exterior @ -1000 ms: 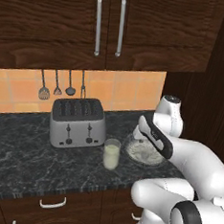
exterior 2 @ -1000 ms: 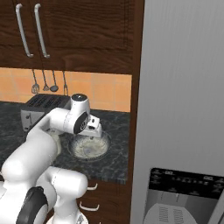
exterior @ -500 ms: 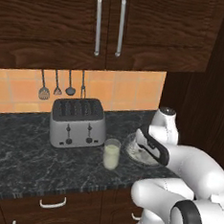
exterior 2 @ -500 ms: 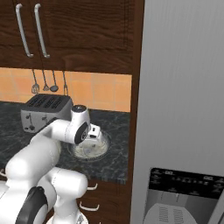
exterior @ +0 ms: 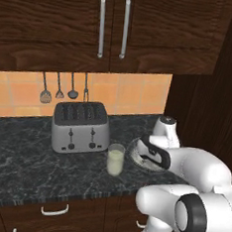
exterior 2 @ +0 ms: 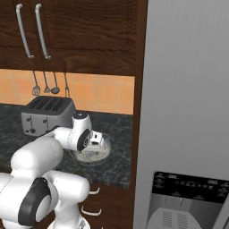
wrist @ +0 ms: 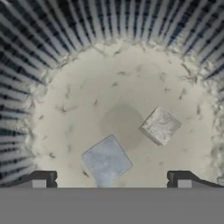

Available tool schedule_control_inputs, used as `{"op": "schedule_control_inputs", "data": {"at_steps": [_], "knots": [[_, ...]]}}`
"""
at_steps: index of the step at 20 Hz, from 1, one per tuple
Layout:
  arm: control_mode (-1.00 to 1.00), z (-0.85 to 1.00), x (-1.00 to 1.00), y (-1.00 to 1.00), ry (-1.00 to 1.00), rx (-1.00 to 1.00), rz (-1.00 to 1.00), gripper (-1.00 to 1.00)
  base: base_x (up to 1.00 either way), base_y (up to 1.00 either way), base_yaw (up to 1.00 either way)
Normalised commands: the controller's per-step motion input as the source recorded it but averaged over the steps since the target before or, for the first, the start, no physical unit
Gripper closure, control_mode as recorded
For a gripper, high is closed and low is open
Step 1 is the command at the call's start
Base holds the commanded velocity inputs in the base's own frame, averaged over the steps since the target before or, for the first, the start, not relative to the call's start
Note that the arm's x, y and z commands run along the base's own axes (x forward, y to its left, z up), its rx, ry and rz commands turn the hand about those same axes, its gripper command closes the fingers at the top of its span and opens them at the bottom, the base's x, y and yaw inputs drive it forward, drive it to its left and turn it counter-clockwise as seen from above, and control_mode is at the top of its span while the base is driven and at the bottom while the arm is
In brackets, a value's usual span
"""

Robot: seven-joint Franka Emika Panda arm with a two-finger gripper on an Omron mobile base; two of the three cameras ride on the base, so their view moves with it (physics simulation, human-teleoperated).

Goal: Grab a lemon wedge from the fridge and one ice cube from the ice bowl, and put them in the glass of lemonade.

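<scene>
Fridge (exterior 2: 188, 103): you see its tall grey door on the right of the right base view, with the black dispenser panel (exterior 2: 190, 201) low on it.
Bench (exterior: 19, 164): dark speckled stone under brown cupboards; everything below stands on it.
Toaster (exterior: 80, 126): silver, four slots, toward the back edge of the bench.
Ice bowl (exterior 2: 91, 154): shallow and ribbed, at the right end of the bench beside the dark wall panel; your arm reaches over it.
Glass of lemonade (exterior: 115, 159): upright, just in front of the toaster's right corner, near the bowl but apart from it.
Hand (wrist: 111, 177): fingers wide apart, holding nothing, low inside the bowl.
Ice cubes: two on the bowl's floor, a greyish one (wrist: 106, 160) between your fingertips, a paler one (wrist: 160, 126) beyond it.
</scene>
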Motion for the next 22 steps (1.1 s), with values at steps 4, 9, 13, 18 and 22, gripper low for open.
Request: {"op": "schedule_control_inputs", "data": {"at_steps": [4, 9, 13, 18, 22], "knots": [[-1.0, -0.07, 0.08, 0.0, 0.0, 0.0, 0.0, -1.0, 0.0, 0.0, 0.0], [-1.0, -0.29, -0.05, 0.0, 0.02, 0.0, 0.0, -1.0, 0.0, 0.0, 0.0], [-1.0, -0.49, 0.0, 0.0, 0.09, -0.03, 0.0, -1.0, 0.0, 0.0, 0.0], [-1.0, -0.3, 0.0, -0.01, 0.1, -0.02, 0.0, -1.0, 0.0, 0.0, 0.0], [-1.0, -0.1, 0.0, -0.03, 0.04, 0.0, 0.0, -1.0, 0.0, 0.0, 0.0]]}}
